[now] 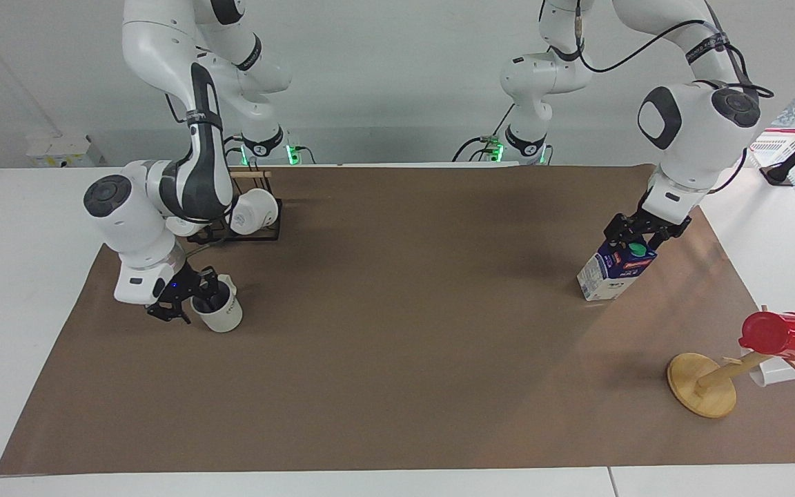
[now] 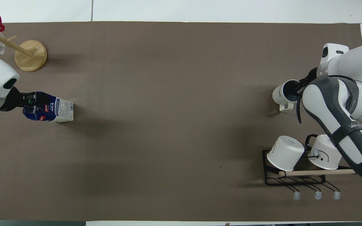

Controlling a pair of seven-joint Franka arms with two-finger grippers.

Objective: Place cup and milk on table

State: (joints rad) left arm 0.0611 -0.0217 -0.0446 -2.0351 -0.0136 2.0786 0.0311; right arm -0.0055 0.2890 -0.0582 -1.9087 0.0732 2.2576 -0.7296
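Cream cup (image 1: 219, 312) stands on counter (image 1: 397, 359), frame left, right gripper (image 1: 194, 298) grasping rim; milk (image 1: 615, 271) upright, frame right, left gripper (image 1: 639, 238) grasping top; release remains.
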